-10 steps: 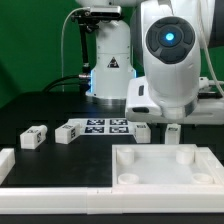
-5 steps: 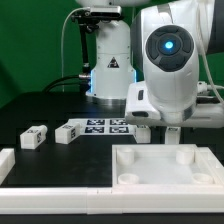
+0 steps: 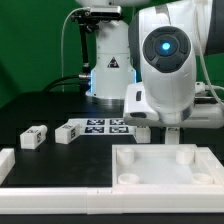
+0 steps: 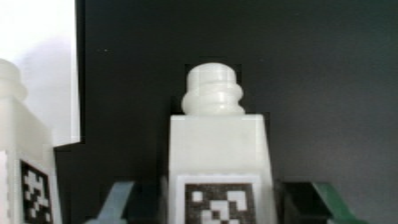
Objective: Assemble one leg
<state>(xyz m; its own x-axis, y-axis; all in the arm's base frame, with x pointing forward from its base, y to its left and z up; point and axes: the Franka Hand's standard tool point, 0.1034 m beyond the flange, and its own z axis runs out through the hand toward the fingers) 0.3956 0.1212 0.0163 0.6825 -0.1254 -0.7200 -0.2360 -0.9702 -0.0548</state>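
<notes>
In the wrist view one leg (image 4: 219, 150), a white block with a rounded peg on its end and a black-and-white tag, stands between my gripper's (image 4: 221, 202) dark fingers (image 4: 121, 200). A dark gap shows on each side of it, but the jaws are closed on it. A second leg (image 4: 18, 150) stands close beside it. In the exterior view my gripper (image 3: 171, 131) is low at the table behind the white panel (image 3: 165, 170). One leg (image 3: 141, 131) stands next to it. Two more legs (image 3: 34, 137) (image 3: 68, 132) lie at the exterior view's left.
The marker board (image 3: 106, 126) lies between the left legs and the gripper. The large white panel with round corner sockets fills the front right. A white L-shaped rail (image 3: 20, 165) runs along the front left. The robot base (image 3: 108, 60) stands behind.
The arm has shifted slightly toward the exterior view's left and a little lower. The legs and the panel have not moved.
</notes>
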